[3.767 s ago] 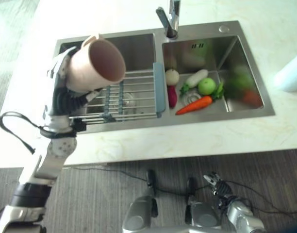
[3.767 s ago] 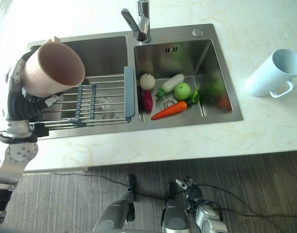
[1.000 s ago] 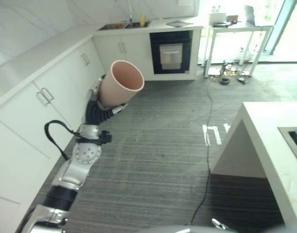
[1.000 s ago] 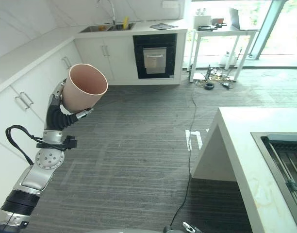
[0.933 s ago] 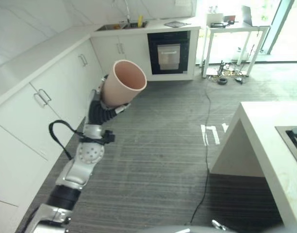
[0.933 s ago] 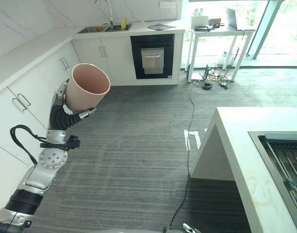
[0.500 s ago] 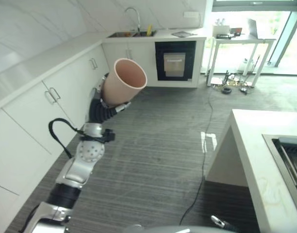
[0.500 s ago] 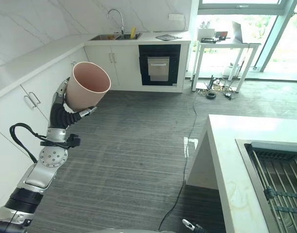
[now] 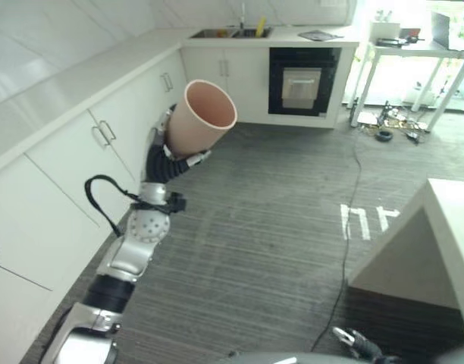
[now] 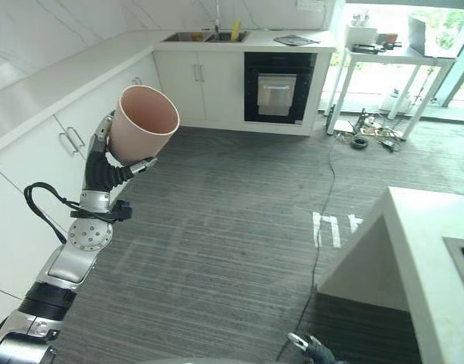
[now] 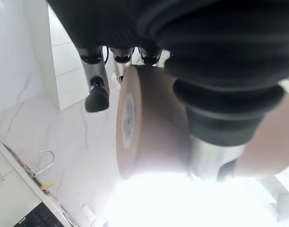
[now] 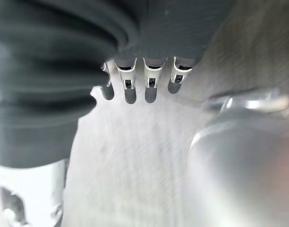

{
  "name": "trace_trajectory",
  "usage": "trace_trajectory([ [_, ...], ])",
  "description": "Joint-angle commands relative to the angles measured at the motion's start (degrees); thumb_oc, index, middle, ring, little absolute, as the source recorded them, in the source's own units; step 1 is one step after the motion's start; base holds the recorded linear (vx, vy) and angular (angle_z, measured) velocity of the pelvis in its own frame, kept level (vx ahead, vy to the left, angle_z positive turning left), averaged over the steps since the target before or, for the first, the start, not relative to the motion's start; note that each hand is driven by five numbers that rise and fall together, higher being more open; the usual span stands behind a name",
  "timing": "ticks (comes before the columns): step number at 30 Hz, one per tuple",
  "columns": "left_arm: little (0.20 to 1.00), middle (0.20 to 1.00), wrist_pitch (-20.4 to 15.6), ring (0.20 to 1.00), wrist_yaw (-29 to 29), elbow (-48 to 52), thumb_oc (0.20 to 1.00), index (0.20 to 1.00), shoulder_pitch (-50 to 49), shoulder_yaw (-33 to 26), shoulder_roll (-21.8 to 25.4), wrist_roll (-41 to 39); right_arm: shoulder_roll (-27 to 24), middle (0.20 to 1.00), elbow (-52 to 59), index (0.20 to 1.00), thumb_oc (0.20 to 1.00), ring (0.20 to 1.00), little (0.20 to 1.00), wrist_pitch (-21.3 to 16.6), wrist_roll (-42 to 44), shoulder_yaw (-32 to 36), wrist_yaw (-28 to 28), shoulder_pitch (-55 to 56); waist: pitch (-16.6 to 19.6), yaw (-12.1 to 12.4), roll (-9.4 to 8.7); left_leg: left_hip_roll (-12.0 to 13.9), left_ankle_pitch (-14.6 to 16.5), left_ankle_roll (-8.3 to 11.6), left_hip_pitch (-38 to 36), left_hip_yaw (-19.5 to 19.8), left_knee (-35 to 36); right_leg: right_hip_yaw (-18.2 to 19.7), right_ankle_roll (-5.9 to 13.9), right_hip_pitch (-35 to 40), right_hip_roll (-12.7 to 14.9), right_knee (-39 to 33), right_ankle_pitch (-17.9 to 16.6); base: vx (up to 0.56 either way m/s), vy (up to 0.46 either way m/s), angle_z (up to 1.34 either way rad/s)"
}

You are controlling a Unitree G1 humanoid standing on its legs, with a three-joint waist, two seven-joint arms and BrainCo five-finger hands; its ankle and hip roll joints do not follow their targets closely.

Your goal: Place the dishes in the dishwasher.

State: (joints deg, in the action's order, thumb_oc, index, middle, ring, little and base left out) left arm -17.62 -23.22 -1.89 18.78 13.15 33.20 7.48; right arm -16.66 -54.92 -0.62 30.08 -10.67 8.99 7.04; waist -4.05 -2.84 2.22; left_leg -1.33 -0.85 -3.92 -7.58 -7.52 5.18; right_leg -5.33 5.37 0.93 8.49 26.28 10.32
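My left hand (image 10: 103, 163) is curled round the pink cup (image 10: 141, 125), held up at upper left, mouth tilted toward the oven (image 10: 277, 87) ahead; my right hand (image 12: 140, 82) hangs low, fingers relaxed, empty

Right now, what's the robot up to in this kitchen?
The left hand holds a pink cup raised in the air, mouth tilted up and toward the room, fingers curled round its base. It stands over grey striped floor, beside white cabinets. A black built-in appliance sits under the far counter. The right hand hangs low with straight fingers, holding nothing. The cup is not yet in any dishwasher.
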Motion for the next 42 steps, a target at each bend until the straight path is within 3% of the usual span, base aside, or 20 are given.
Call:
trace_trajectory([
  [1,0.200,0.200,-1.7,0.200,0.4,1.2,0.200,0.200,3.8,-1.0,2.8,-0.7,2.1,1.000,0.4,1.000,1.000,1.000,1.000,-1.8,3.2,0.0,-2.1,-2.0,2.0,-0.6,-2.43,-1.3,-2.8,0.36,6.1,0.4,-1.0,-1.1,1.80,3.8,-4.1,-3.3,-10.5,0.17,0.223,0.45],
  [3,0.200,0.200,-0.7,0.200,0.6,2.2,0.200,0.200,3.9,-0.2,2.7,0.1,2.8,1.000,2.9,1.000,1.000,1.000,1.000,-1.9,2.6,-0.1,-2.6,-1.3,1.5,-0.5,-1.77,-1.6,-1.8,-0.64,4.8,-1.0,-0.8,-3.9,2.72,-0.2,-1.6,8.7,-14.3,0.17,0.238,0.36],
  [4,0.200,0.200,-0.5,0.200,0.6,2.2,0.200,0.200,3.9,-0.1,2.7,0.2,2.9,1.000,3.0,1.000,1.000,1.000,1.000,-2.1,2.4,-0.1,-2.5,-1.4,1.4,-0.4,-1.73,-1.7,-1.8,-0.72,4.6,-1.2,-0.8,-4.0,2.71,-0.9,-1.2,9.9,-14.7,0.23,0.179,0.41],
  [5,0.200,0.200,-0.1,0.200,0.1,2.9,0.200,0.200,3.4,0.6,2.4,0.8,2.5,1.000,3.7,1.000,1.000,1.000,1.000,-2.8,2.9,-0.6,-2.0,-2.0,0.4,-1.2,-2.00,-2.3,-1.0,-0.64,2.7,-0.6,-0.4,-3.9,2.90,-5.1,-4.9,8.7,-14.5,0.37,0.005,-0.13],
  [7,0.200,0.200,0.6,0.200,1.3,5.4,0.200,0.200,2.1,-0.2,2.6,1.8,1.2,1.000,9.9,1.000,1.000,1.000,1.000,-1.4,3.3,-0.4,-2.4,-1.4,-1.1,-3.9,-3.46,-2.5,2.2,-0.38,-1.5,0.4,-0.2,-4.0,2.46,-9.0,-5.6,-11.4,-17.2,0.47,-0.171,-0.44],
  [10,0.200,0.200,-1.4,0.200,2.3,6.2,0.200,0.200,1.4,0.2,3.6,2.8,1.5,1.000,10.9,1.000,1.000,1.000,1.000,-2.7,4.2,1.4,-1.6,-1.2,-1.9,-5.2,-4.38,-2.2,6.4,-0.53,-5.3,1.4,-0.2,-0.8,4.43,-12.6,-3.4,-24.9,-23.5,0.33,-0.223,0.28],
  [13,0.200,0.200,-3.5,0.200,2.8,6.5,0.200,0.200,0.1,0.1,3.8,3.5,2.0,1.000,11.2,1.000,1.000,1.000,1.000,-4.0,4.6,1.9,-1.7,-1.4,-2.1,-4.8,-4.65,-1.6,8.1,-0.43,-7.4,-0.1,-1.0,-2.7,4.82,-11.5,-2.8,-26.3,-23.9,0.43,-0.295,0.43],
  [16,0.200,0.200,-1.6,0.200,1.4,6.7,0.200,0.200,0.0,0.7,3.7,3.0,1.2,1.000,13.1,1.000,1.000,1.000,1.000,-5.3,3.9,0.5,-2.6,-2.0,-0.2,-5.8,-4.21,0.3,9.3,0.82,-8.9,-0.3,-5.5,-0.1,1.88,-8.3,-4.7,-24.1,-20.6,0.51,-0.371,0.33],
  [17,0.200,0.200,-1.6,0.200,1.0,6.6,0.200,0.200,-0.8,0.2,3.7,3.0,0.9,1.000,14.5,1.000,1.000,1.000,1.000,-4.9,3.6,0.0,-3.0,-2.1,0.3,-6.0,-3.84,1.4,7.4,1.86,-9.2,-0.3,-7.3,0.3,0.68,-7.7,-5.8,-23.3,-19.3,0.58,-0.508,-0.24],
  [18,0.200,0.200,-0.7,0.200,0.4,7.8,0.200,0.200,-2.2,-1.4,3.6,3.4,-0.4,1.000,17.1,1.000,1.000,1.000,1.000,-4.2,2.8,-1.2,-2.2,-2.4,1.4,-5.8,-2.85,5.0,-1.3,5.92,-7.5,-1.0,-17.4,-0.4,-2.63,-4.9,-8.7,-23.3,-15.8,0.61,-0.642,-0.73],
  [19,0.200,0.200,-0.6,0.200,0.3,8.5,0.200,0.200,-3.0,-2.7,4.2,2.5,-1.2,1.000,17.8,1.000,1.000,1.000,1.000,-4.1,2.5,-1.8,-1.3,-2.9,1.7,-5.0,-3.47,6.5,-5.5,7.59,-4.0,-1.6,-28.6,-1.0,-4.71,-2.7,-9.2,-23.7,-13.9,0.52,-0.603,-0.93],
  [22,0.200,0.200,-0.8,0.200,0.0,9.0,0.200,0.200,-4.4,-4.3,4.6,1.3,-2.5,1.000,17.6,1.000,1.000,1.000,1.000,-5.4,2.7,-2.3,-0.1,-3.5,0.9,-3.7,-4.51,8.8,-8.1,8.42,3.9,-1.8,-44.4,-1.7,-7.31,0.0,-9.5,-23.1,-11.5,0.30,-0.359,-0.66],
  [23,0.200,0.200,-1.8,0.200,0.2,8.6,0.200,0.200,-4.8,-4.8,4.5,0.1,-3.3,1.000,18.1,1.000,1.000,1.000,1.000,-5.9,3.4,-2.2,0.0,-3.5,0.0,-3.1,-4.78,9.8,-7.1,7.43,9.5,-0.6,-48.7,-1.4,-8.22,2.1,-9.8,-22.8,-10.4,0.29,-0.219,-0.45],
  [27,0.200,0.200,-3.2,0.200,-0.4,7.9,0.200,0.200,-4.5,-4.3,4.6,0.9,-3.2,1.000,18.8,1.000,1.000,1.000,1.000,-6.5,4.4,-2.8,-1.0,-5.2,-1.3,-1.7,-4.28,4.0,-5.9,5.30,15.4,1.8,-32.1,4.0,-7.50,6.3,-11.5,-24.8,-9.4,0.34,0.007,-0.43],
  [29,0.200,0.200,-2.7,0.200,-0.5,8.1,0.200,0.200,-4.6,-4.2,4.8,1.2,-2.7,1.000,18.6,1.000,1.000,1.000,1.000,-5.8,5.1,-3.7,-2.5,-5.8,-1.8,0.0,-3.41,0.6,-9.2,5.99,17.1,5.6,-13.5,7.6,-6.23,8.9,-12.6,-26.6,-9.3,0.50,0.138,-0.45],
  [30,0.200,0.200,-2.9,0.200,-0.5,8.2,0.200,0.200,-5.0,-4.6,4.7,1.7,-2.4,1.000,18.7,1.000,1.000,1.000,1.000,-5.7,5.3,-3.9,-2.8,-5.6,-1.8,0.6,-3.05,0.2,-11.3,6.56,18.4,6.4,-10.0,8.1,-6.12,9.5,-12.9,-26.9,-9.4,0.49,0.121,-0.36],
  [32,0.200,0.200,-4.0,0.200,-0.6,7.9,0.200,0.200,-5.7,-5.5,5.0,1.6,-1.8,1.000,19.0,1.000,1.000,1.000,1.000,-5.9,4.1,-4.0,-2.8,-4.7,-1.4,0.9,-2.68,-0.4,-12.0,6.99,19.8,5.0,-7.9,7.9,-5.53,10.6,-12.4,-27.0,-8.8,0.43,0.118,-0.73],
  [37,0.200,0.200,-5.1,0.200,-1.1,7.1,0.200,0.200,-8.6,-7.4,4.8,3.0,-1.2,1.000,18.0,1.000,1.000,1.000,1.000,-3.8,3.9,-4.7,-1.9,-5.2,0.1,2.3,-2.72,-1.8,-6.5,4.48,16.2,5.5,-7.1,7.4,-4.01,12.7,-10.6,-24.1,-5.5,0.40,0.127,-1.01],
  [40,0.200,0.200,-5.2,0.200,0.2,5.5,0.200,0.200,-6.4,-6.5,5.2,2.1,0.2,1.000,19.0,1.000,1.000,1.000,1.000,-3.1,2.7,-4.7,-2.8,-3.7,1.4,1.6,-2.70,-3.5,-3.5,1.35,11.6,5.6,-6.5,4.9,-1.83,10.5,-9.4,-13.3,-6.4,0.43,0.192,-0.87],
  [42,0.200,0.200,-5.0,0.200,0.8,4.8,0.200,0.200,-4.9,-5.2,5.2,2.5,1.2,1.000,19.9,1.000,1.000,1.000,1.000,-3.0,2.8,-4.6,-3.6,-2.8,1.5,0.9,-2.53,-4.3,-1.9,-0.19,9.8,6.2,-6.6,3.9,0.79,5.7,-9.2,-0.6,-10.8,0.29,0.134,0.61],
])
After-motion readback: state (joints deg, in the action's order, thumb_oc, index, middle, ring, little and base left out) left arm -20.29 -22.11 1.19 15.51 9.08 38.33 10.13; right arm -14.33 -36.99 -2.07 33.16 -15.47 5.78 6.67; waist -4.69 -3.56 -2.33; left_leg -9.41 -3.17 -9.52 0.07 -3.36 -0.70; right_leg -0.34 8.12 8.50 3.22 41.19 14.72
